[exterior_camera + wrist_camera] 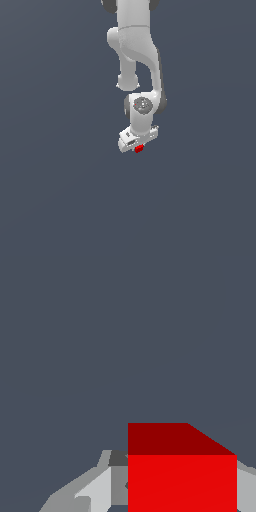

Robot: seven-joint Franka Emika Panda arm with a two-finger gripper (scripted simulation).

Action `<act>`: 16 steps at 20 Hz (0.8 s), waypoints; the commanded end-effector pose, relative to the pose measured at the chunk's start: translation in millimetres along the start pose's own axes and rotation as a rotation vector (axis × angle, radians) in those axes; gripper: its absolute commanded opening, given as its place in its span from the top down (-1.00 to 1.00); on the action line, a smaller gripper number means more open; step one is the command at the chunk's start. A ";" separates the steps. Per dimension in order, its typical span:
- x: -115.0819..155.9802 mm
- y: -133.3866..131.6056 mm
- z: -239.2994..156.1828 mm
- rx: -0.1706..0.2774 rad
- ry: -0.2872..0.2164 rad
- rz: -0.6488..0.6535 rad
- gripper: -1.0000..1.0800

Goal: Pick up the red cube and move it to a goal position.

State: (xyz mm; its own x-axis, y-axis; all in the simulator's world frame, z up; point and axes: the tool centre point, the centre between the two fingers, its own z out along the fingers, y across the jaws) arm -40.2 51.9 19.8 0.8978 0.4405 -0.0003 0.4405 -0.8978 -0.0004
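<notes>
Where the white arm ends, the gripper [138, 146] points downward with the cube [139, 148] at its tip. The cube is a small bright red block, far narrower than the gripper's body. In the wrist view, grey fingers [95, 491] show on one side of the cube [182, 481] and a sliver of pale grey on the other, so the jaws appear closed against two opposite faces, narrowed to the cube's width. The contact itself is hidden, so a firm grip is a judgement, not something seen.

The cube sits between the fingertips, right under the gripper's palm, just below the middle of the exterior view. Whether it is lifted clear of the floor or resting on it cannot be told, since the background is one flat slate grey with no shadow or edge.

Around the gripper nothing else shows: only the arm [135, 50] reaching down from the top of the exterior view, and plain grey floor [55, 200] on every side. No goal marker is visible in either view.

As for handling, the cube looks rigid, with flat plain faces and sharp edges. Being so small it is likely light. Its smooth sides could slip if squeezed off centre. The best hold is probably square across two parallel faces, near their middle, so it cannot twist.
</notes>
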 end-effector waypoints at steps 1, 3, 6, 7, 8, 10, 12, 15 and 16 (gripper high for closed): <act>0.2 0.1 -0.2 0.000 0.000 0.000 1.00; 0.2 0.1 -0.2 0.000 0.000 0.000 1.00; 0.2 0.1 -0.2 0.000 0.000 0.000 1.00; 0.2 0.1 -0.2 0.000 0.000 0.000 1.00; 0.0 0.1 -0.3 0.000 0.000 0.000 1.00; 0.7 0.7 -0.7 0.000 0.000 0.000 1.00; 2.5 2.5 -2.0 0.000 0.000 0.000 1.00; 7.7 7.5 -5.4 0.000 0.000 0.000 1.00; 9.9 9.7 -7.0 0.000 0.000 0.000 1.00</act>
State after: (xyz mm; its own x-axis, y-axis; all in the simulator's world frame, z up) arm -31.3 49.0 24.3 0.8976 0.4407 -0.0009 0.4407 -0.8976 -0.0006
